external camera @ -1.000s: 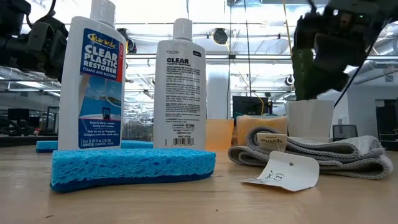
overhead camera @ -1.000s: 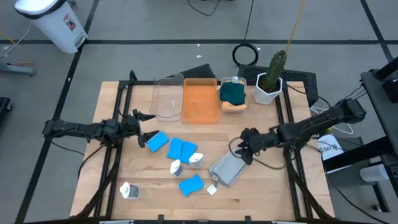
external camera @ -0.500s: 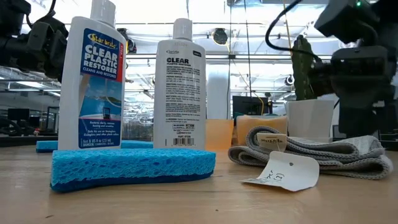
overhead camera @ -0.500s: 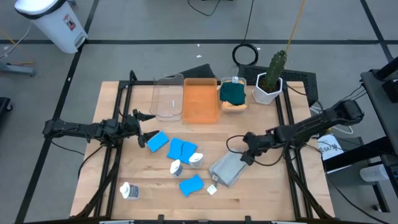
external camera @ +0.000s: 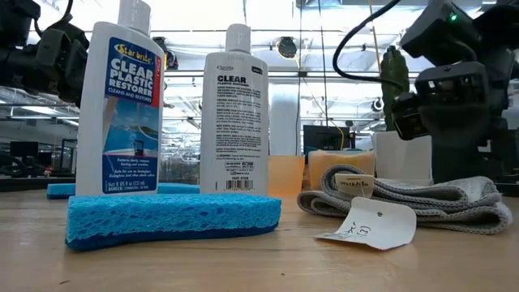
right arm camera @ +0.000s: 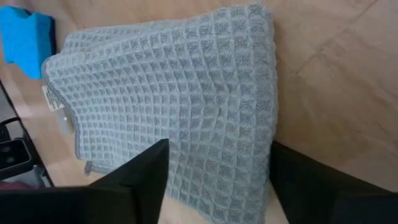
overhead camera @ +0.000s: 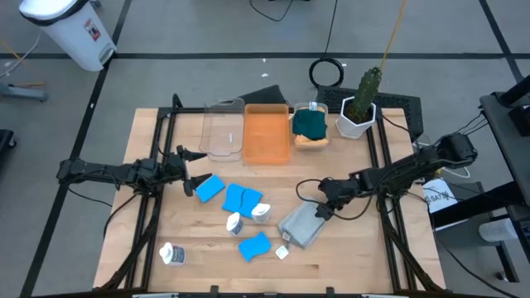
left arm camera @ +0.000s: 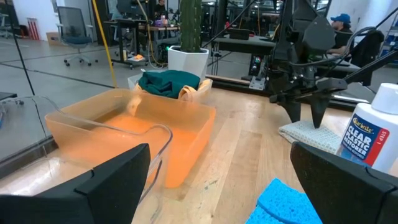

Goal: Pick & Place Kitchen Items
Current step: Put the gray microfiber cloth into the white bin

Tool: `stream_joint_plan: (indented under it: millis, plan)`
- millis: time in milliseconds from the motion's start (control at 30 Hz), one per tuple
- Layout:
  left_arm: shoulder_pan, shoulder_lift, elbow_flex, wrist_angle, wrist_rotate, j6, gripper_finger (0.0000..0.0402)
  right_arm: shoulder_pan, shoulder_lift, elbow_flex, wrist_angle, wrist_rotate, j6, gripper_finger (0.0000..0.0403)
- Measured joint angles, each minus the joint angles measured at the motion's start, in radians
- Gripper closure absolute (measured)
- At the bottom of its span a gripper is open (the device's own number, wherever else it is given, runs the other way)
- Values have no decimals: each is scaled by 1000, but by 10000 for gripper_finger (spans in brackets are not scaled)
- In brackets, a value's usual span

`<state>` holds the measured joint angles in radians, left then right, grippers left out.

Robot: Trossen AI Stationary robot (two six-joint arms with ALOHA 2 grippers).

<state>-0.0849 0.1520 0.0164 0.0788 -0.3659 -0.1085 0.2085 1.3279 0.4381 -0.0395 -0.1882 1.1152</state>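
High view shows a pale wooden desk (overhead camera: 348, 248) on a grey floor with a white bin (overhead camera: 70, 29) far left. The grey cloth (overhead camera: 302, 223) lies near the middle, blue sponges (overhead camera: 236, 199) and white bottles (overhead camera: 174, 253) to its left. The right gripper (overhead camera: 325, 207) hangs over the cloth, jaws spread; the left gripper (overhead camera: 192, 168) waits left, jaws spread. The low view shows the bottles' labels and the cloth's paper tag (external camera: 375, 223).

Grey cloth (right arm camera: 186, 118) cut off by frame edge; tag (external camera: 369, 225) print illegible.
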Motion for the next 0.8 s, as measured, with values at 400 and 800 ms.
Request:
stream_joint_plan:
  millis: [400, 800]
  plan:
    - [0, 0, 0, 0, 0, 0, 7, 1, 7, -3, 36, 65, -132, 352]
    - [0, 0, 0, 0, 0, 0, 7, -26, -124, 99, -35, 108, -412, 400]
